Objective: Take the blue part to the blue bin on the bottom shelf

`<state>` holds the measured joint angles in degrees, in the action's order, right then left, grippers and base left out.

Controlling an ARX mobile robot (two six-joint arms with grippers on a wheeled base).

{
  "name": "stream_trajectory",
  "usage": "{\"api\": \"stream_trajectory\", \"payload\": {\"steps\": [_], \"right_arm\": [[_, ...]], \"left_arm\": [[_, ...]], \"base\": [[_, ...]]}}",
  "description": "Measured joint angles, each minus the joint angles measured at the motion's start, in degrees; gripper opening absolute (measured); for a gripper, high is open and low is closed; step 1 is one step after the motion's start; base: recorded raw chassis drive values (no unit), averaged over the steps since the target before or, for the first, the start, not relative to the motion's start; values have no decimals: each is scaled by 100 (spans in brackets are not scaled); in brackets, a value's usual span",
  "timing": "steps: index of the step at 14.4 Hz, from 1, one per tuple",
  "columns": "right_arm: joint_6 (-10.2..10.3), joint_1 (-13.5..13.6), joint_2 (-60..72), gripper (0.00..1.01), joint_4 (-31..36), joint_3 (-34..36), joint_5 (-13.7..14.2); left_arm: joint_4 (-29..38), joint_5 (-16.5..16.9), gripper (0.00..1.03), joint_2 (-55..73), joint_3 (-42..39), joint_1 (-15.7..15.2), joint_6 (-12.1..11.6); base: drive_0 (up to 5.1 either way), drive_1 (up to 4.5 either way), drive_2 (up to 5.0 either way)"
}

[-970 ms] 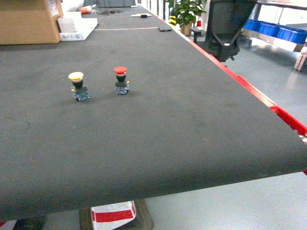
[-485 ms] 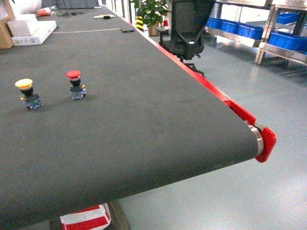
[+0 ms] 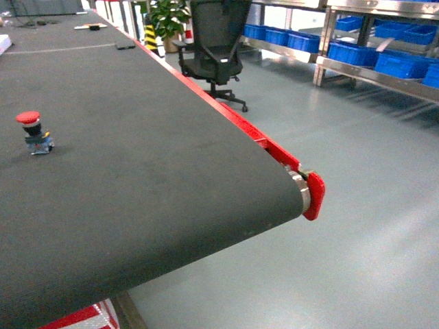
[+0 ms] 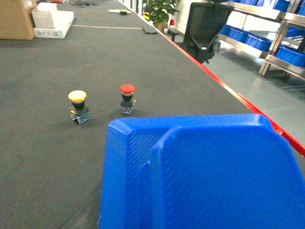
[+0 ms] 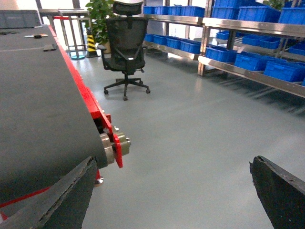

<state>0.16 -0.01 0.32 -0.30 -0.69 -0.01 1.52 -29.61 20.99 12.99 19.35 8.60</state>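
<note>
The blue part is in view. The blue part, held in the left gripper, fills the lower left wrist view, close over the dark belt (image 4: 47, 143), and it hides the left gripper's fingers. My right gripper (image 5: 171, 191) is open and holds nothing. It hangs over the grey floor just past the belt's end roller (image 5: 114, 145). Steel racks carry rows of blue bins (image 3: 374, 58) at the far right. Their lowest visible level, the bottom shelf (image 5: 248, 72), also holds blue bins (image 5: 281, 69). No gripper shows in the head view.
A red-capped push button (image 3: 31, 130) stands on the belt. The left wrist view shows it (image 4: 127, 98) beside a yellow-capped one (image 4: 78, 105). A black office chair (image 3: 214, 51) stands on the floor past the belt's red edge (image 3: 312, 195). A potted plant (image 3: 164, 17) is behind it.
The head view has swung to the right. The yellow-capped button has left the view and the red one has slid to the left edge. The belt's end and the racks have come in.
</note>
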Motion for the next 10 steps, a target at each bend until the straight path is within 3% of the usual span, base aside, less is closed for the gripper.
{"api": "stream_trajectory", "payload": {"steps": [10], "right_arm": [[0, 0, 0, 98, 0, 2, 0]], "left_arm": [[-2, -2, 43, 0, 0, 0, 0]], "base": [[-165, -165, -165]]}}
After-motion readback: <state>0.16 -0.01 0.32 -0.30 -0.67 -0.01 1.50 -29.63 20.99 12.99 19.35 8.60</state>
